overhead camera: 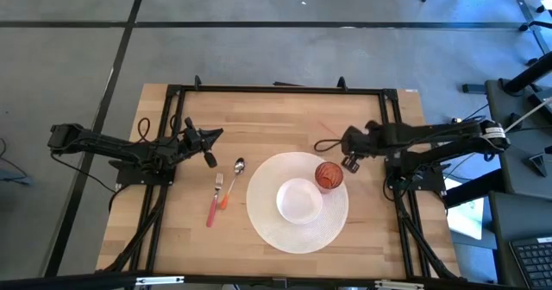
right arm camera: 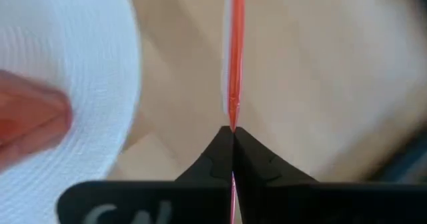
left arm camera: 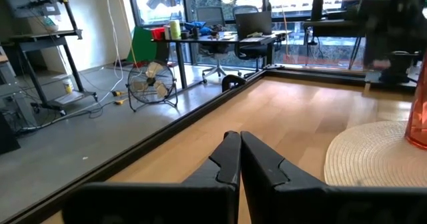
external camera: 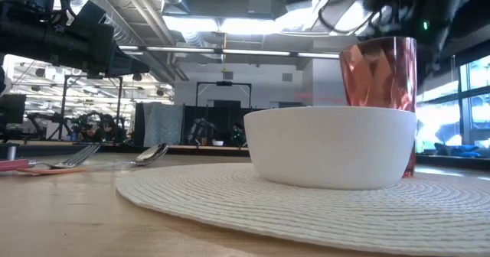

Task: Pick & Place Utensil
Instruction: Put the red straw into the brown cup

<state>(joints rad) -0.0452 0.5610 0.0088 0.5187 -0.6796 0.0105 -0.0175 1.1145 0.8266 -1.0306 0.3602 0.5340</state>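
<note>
A spoon (overhead camera: pixel 239 167) and a fork (overhead camera: pixel 218 185) with a pink handle lie flat on the wooden table, left of a round white placemat (overhead camera: pixel 267 225). On the mat stand a white bowl (overhead camera: pixel 299 200) and a red cup (overhead camera: pixel 329 175). My left gripper (overhead camera: pixel 210 156) is shut with nothing in it and hovers just left of the spoon; the left wrist view shows its tips (left arm camera: pixel 239 139) together. My right gripper (overhead camera: pixel 349 161) is beside the cup at the mat's far right rim, shut on a thin red and white stick (right arm camera: pixel 234 57). My right gripper (right arm camera: pixel 233 129) pinches the thin red and white stick between its two fingers, near one end (right arm camera: pixel 233 117). The stick runs out sideways from the fingertips, crosswise to the fingers. Whether its far end touches the table cannot be told.
An orange-handled piece (overhead camera: pixel 224 200) lies beside the fork. In the low view the bowl (external camera: pixel 329 146) and the cup (external camera: pixel 379 69) stand high on the mat. A black frame (overhead camera: pixel 276 89) borders the table. Bare wood lies along the far side between the arms.
</note>
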